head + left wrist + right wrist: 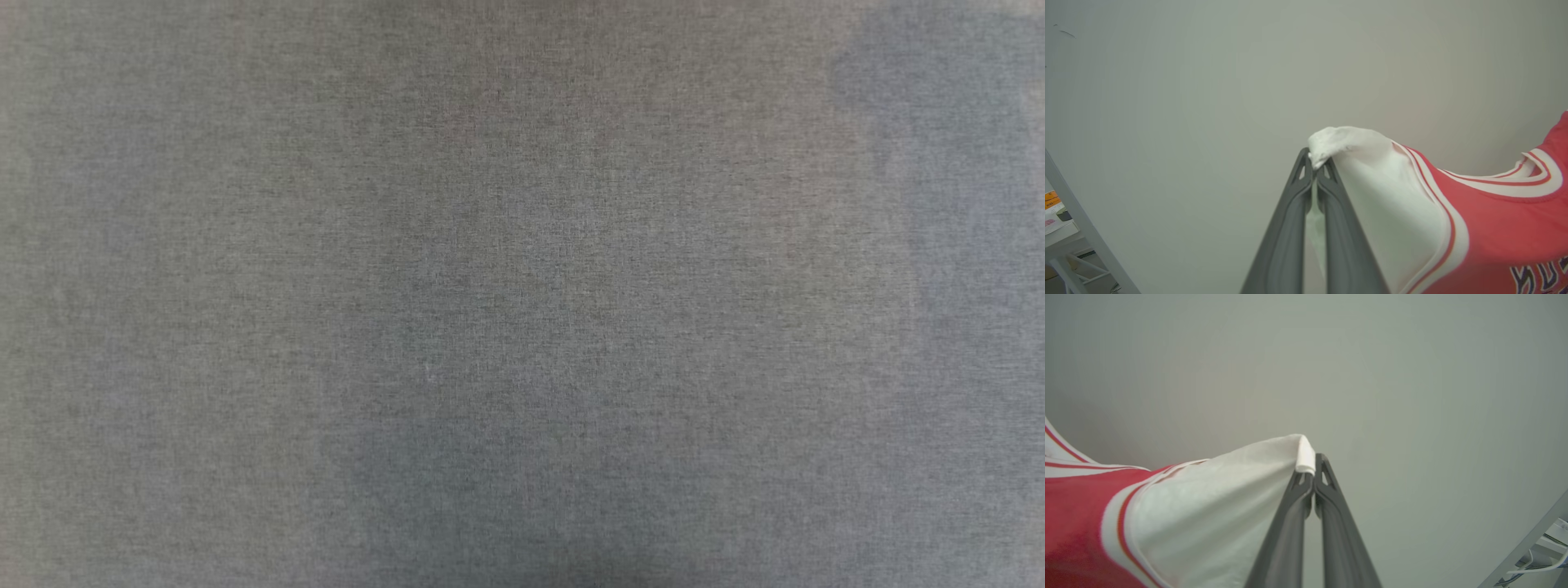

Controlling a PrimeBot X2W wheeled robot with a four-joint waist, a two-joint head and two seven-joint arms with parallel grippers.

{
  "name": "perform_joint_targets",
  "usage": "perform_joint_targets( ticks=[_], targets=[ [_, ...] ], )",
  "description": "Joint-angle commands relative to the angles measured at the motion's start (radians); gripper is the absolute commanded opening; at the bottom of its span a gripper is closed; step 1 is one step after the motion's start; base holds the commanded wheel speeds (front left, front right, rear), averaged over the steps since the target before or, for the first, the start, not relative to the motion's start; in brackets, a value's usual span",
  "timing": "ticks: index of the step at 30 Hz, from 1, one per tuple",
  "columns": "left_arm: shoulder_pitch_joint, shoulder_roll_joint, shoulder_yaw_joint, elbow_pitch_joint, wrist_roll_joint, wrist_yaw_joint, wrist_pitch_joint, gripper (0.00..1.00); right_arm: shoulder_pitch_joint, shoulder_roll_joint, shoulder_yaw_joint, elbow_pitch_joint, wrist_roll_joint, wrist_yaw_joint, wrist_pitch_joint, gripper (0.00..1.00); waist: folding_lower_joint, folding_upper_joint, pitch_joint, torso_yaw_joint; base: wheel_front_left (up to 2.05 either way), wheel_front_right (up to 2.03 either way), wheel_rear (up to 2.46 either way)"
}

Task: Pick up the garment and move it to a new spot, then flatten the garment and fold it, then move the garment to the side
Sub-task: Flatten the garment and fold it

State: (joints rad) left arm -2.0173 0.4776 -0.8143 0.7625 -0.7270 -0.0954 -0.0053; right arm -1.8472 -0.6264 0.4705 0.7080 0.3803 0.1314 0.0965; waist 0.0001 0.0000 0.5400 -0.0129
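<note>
Left claw [1314, 165] and right claw [1312, 465], both pinched shut, grip opposite ends of the white-sleeved red basketball T-shirt [1494, 228], spread between them.

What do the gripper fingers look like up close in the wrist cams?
The left gripper and right gripper match: two long matte dark-grey fingers each, tapering to narrow tips, with small triangular cut-outs near the tips. No cables or markings visible on them.
</note>
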Motion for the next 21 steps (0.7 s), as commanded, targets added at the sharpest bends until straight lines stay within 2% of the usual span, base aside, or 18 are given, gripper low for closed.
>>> perform_joint_targets(
  ticks=[1, 9, 15, 21],
  targets=[
    [-0.019, -0.004, -0.004, 0.014, 0.003, -0.006, -0.013, 0.0, -0.021, 0.007, 0.013, 0.02, -0.001, -0.001, -0.018, 0.0, -0.0001, 0.0, 0.014, -0.001, 0.0, 0.0, 0.0],
    [0.05, -0.026, -0.022, 0.102, -0.023, -0.023, -0.068, 0.0, 0.004, 0.046, 0.104, 0.147, 0.063, -0.001, -0.103, 0.0, -0.0001, 0.0, 0.028, 0.002, 0.0, 0.0, 0.0],
    [0.198, -0.025, -0.016, 0.149, -0.084, -0.03, -0.137, 0.0, 0.134, 0.079, 0.176, 0.205, 0.149, -0.001, -0.18, 0.0, -0.0001, 0.0, -0.018, -0.002, 0.0, 0.0, 0.0],
    [0.405, 0.007, -0.058, 0.155, -0.097, -0.033, -0.203, 0.0, 0.313, 0.098, 0.248, 0.207, 0.246, -0.001, -0.249, 0.0, -0.0001, 0.0, -0.1, -0.003, 0.0, 0.0, 0.0]
  ],
)
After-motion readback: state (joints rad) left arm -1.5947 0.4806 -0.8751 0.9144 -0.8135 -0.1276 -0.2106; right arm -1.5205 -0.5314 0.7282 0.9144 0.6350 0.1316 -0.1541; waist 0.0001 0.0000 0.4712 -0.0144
